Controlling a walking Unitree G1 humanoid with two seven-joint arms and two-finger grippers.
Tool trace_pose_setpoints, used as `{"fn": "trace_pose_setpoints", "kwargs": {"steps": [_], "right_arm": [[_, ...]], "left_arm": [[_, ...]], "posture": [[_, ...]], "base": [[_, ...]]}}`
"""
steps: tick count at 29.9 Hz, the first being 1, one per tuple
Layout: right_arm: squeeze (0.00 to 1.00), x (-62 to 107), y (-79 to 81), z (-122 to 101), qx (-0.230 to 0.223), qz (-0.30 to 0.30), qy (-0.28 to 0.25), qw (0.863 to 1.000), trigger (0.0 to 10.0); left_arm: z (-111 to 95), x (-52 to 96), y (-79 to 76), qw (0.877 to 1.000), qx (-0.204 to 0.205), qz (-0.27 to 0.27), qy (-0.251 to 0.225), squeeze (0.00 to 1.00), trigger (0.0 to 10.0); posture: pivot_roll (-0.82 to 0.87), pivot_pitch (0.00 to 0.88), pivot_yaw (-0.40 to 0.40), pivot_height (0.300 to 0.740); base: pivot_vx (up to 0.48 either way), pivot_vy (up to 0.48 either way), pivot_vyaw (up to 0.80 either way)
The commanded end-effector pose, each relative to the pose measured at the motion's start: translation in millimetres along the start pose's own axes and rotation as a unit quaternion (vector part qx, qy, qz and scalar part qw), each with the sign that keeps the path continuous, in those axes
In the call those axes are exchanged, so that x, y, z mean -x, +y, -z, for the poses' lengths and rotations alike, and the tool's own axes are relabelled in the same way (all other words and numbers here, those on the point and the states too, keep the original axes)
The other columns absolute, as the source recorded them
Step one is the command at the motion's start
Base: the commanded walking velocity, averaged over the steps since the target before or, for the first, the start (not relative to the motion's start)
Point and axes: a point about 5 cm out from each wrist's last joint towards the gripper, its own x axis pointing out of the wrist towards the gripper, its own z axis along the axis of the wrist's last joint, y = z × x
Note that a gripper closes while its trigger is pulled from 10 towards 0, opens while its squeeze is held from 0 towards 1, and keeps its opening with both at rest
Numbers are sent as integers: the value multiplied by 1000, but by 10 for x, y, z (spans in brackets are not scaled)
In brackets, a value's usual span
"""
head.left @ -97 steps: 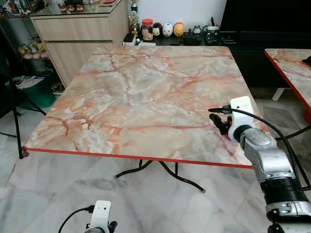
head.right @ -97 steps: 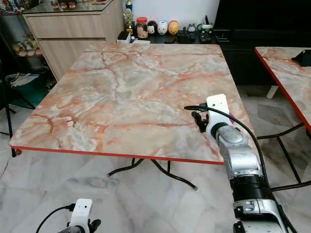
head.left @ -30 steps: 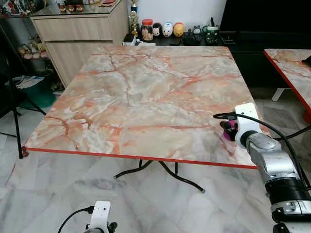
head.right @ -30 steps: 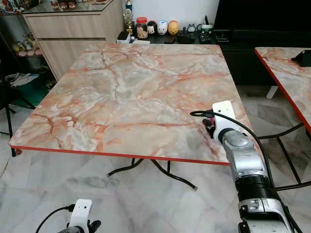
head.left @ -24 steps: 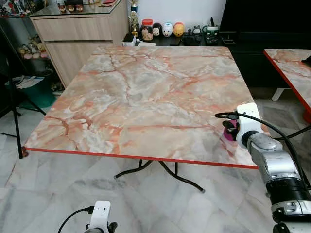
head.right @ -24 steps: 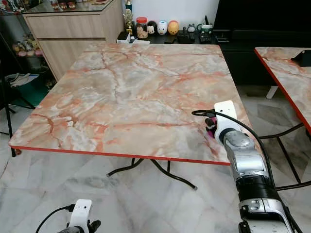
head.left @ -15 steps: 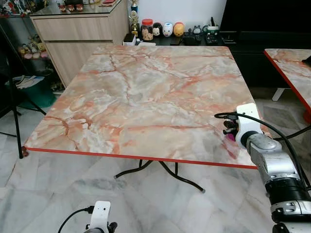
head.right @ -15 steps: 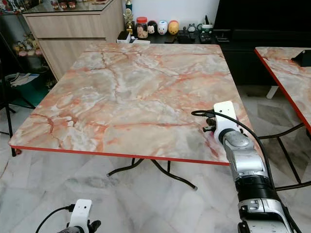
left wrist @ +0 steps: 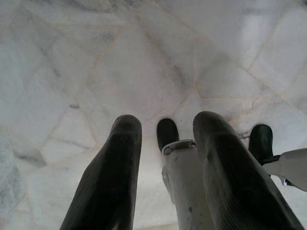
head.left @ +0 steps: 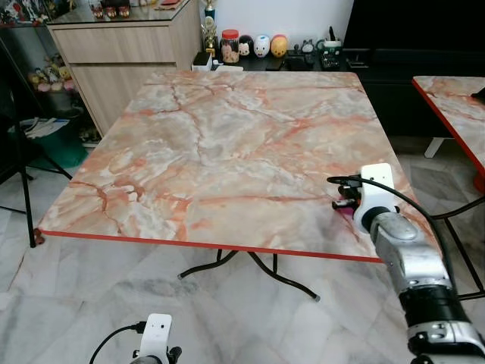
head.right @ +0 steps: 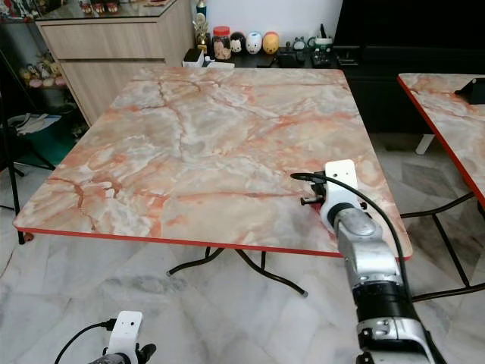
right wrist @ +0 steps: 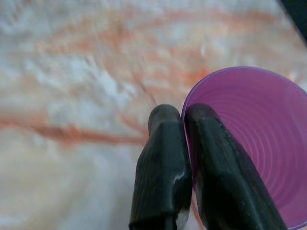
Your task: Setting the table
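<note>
A purple plastic cup point(right wrist: 249, 143) hangs just above the marble-patterned table point(head.left: 227, 152), near its front right corner. My right gripper point(head.left: 341, 205) is shut on the cup's rim, one finger point(right wrist: 163, 163) outside the wall and the other inside. From the head views, just a sliver of the purple cup point(head.left: 345, 214) peeks out under the white wrist. My left gripper point(left wrist: 165, 127) hangs low over the marble floor, its two black fingers apart with nothing between them.
A second marble table point(head.left: 455, 106) stands close on the right. A wooden cabinet point(head.left: 121, 53) and a low black unit with jars and figurines point(head.left: 258, 47) line the back wall. A black stand's legs point(head.left: 26, 197) rise at the left.
My right gripper, holding the purple cup, has shifted left, further in over the table from its right edge. The left arm has stayed still.
</note>
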Motion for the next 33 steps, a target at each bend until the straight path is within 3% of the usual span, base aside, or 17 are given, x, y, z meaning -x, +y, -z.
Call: {"fn": "trace_pose_setpoints", "kwargs": {"steps": [1, 4, 8, 13, 16, 20, 22, 28, 33], "right_arm": [[0, 40, 24, -201, -6, 10, -71, 997, 10000], [0, 87, 8, -250, -13, 41, -107, 993, 10000], [0, 179, 75, -295, -35, 41, -151, 987, 10000], [0, 290, 134, -346, -31, 47, -193, 980, 10000], [0, 323, 44, -341, -26, 83, -198, 976, 10000], [0, 322, 48, -287, -53, 84, -191, 977, 10000], [0, 314, 91, -319, -32, 71, -197, 977, 10000], [0, 285, 45, -381, -45, 84, -202, 975, 10000], [0, 275, -3, -400, -48, 94, -200, 974, 10000]], "left_arm": [[46, 10, 25, 1000, -5, -7, 4, 0, 10000], [42, 10, 23, 1000, -7, -7, 0, 0, 10000], [33, 11, 22, 1000, -5, -11, -7, 0, 10000], [31, 10, 22, 1000, -8, -16, -8, 0, 10000], [35, 12, 18, 1000, -12, -15, -11, 0, 10000], [-4, 17, 52, 999, -22, -14, -27, 0, 10000], [60, 61, 234, 999, -21, -18, -31, 0, 10000], [0, 62, 292, 999, -35, -21, -36, 0, 10000], [-26, 59, 297, 999, -22, -28, -41, 0, 10000]], "posture": [[0, 0, 30, 736], [-1, 0, 27, 736], [-7, 0, 24, 736], [-18, 0, 24, 736], [-26, 0, 23, 736], [-35, 0, 23, 736], [-32, 0, 17, 736], [-34, 0, 21, 736], [-41, 0, 22, 736]], "base": [[0, 0, 0], [0, 0, 0], [0, 0, 0], [0, 0, 0], [0, 0, 0], [0, -141, 0], [0, -324, 0], [0, -328, 0], [0, -334, -141]]}}
